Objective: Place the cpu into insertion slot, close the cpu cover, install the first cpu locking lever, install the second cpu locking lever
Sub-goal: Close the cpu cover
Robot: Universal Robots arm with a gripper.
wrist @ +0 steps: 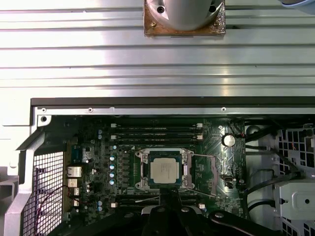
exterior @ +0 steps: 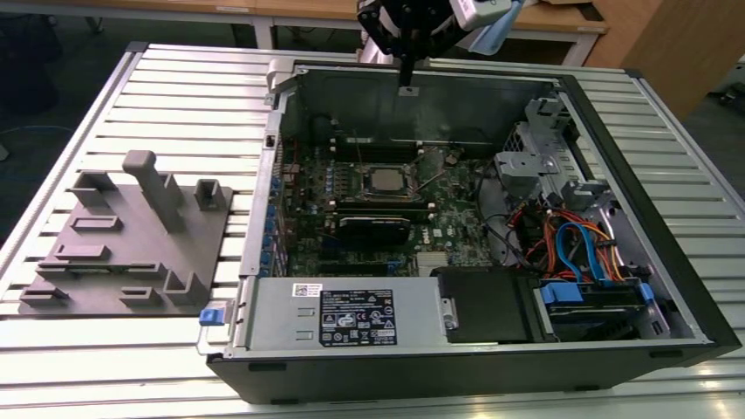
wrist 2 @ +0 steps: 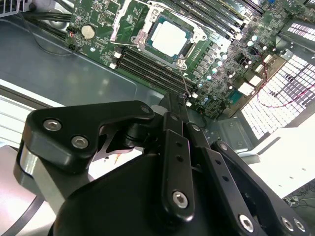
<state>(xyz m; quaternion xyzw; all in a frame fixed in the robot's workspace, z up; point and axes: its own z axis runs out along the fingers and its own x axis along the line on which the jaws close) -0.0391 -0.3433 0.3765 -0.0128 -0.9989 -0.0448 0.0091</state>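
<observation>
Small square silver-grey cpu (wrist: 165, 169) sits in the black silver-rimmed insertion slot (wrist 2: 189, 45), with the thin silver cpu cover (wrist: 142, 168) framing it. Black jaws, pressed together and empty, hang over the grey computer case (exterior: 466, 109) edge.

Small square silver-grey cpu (wrist: 165, 169): dull matt metal top. Black-linked gripper (wrist 2: 178, 101): smooth satin finish, shiny metal screws (wrist 2: 179, 198). Ribbed silver metal table (exterior: 174, 96): bright, reflective.

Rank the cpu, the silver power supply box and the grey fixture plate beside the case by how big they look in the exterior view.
1. grey fixture plate: largest.
2. silver power supply box: about as long, but clearly narrower.
3. cpu: by far the smallest; it also sits farther back in the case.
</observation>
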